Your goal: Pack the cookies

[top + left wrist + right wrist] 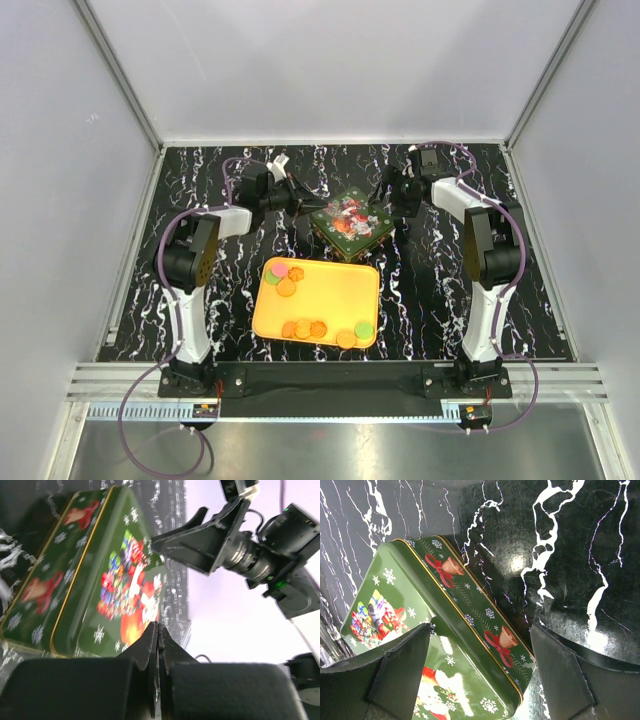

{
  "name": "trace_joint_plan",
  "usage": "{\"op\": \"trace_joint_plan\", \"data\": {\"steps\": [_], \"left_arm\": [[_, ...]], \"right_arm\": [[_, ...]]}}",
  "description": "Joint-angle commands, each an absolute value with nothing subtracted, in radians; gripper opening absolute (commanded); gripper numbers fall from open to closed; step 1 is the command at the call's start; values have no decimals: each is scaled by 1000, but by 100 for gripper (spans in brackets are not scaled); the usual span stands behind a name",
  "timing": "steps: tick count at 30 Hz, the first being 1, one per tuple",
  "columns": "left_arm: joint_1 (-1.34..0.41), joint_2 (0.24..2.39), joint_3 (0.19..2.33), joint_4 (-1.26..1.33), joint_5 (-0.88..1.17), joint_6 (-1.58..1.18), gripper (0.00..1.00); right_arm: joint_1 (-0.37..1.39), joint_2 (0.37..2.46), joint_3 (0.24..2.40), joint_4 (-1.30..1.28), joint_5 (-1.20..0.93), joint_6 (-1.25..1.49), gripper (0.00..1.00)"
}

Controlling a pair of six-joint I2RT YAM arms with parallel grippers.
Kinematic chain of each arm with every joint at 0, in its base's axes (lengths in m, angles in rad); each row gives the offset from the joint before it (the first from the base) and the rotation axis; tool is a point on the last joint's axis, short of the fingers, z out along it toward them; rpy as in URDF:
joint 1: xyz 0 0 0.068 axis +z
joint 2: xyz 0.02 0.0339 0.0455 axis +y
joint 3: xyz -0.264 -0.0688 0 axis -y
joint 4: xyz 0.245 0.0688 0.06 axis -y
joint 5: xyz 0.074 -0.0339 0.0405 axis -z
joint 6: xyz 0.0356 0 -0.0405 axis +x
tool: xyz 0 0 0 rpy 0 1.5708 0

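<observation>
Several small round cookies lie on the yellow-orange tray (330, 292): a green one and a pink one (276, 270) at its far left, orange ones (287, 287) beside them, more orange ones (304, 328) along the near edge, and a green one (364, 328) at the near right. A green Christmas tin (350, 222) stands closed behind the tray. My left gripper (306, 207) is shut and empty at the tin's left edge (158, 626). My right gripper (386, 212) is open, its fingers straddling the tin's right corner (480, 650). The tin shows in both wrist views (100, 580) (420, 610).
The black marbled tabletop (440, 300) is bounded by white walls on three sides. The right arm's wrist and open gripper show in the left wrist view (200, 535), just past the tin. The tray lies between the two arm bases.
</observation>
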State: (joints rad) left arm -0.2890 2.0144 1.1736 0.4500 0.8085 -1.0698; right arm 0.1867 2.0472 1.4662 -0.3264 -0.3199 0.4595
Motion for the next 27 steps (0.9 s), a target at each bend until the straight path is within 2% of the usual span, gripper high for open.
{"op": "trace_joint_plan", "data": {"steps": [1, 5, 10, 22, 27], "left_arm": [[-293, 2075, 1238, 629, 882, -1161, 0], [-296, 2166, 1273, 484, 833, -1115, 0], [-295, 2181, 1220, 477, 802, -1088, 0], [-295, 2140, 1250, 761, 910, -1196, 0], [-311, 2126, 1307, 769, 927, -1223, 0]], "right_arm": [[178, 2043, 1479, -308, -314, 446, 88], [176, 2049, 1480, -307, -318, 448, 88], [176, 2051, 1477, -307, -313, 443, 88], [175, 2045, 1488, -308, -319, 446, 88], [176, 2034, 1488, -307, -321, 448, 88]]}}
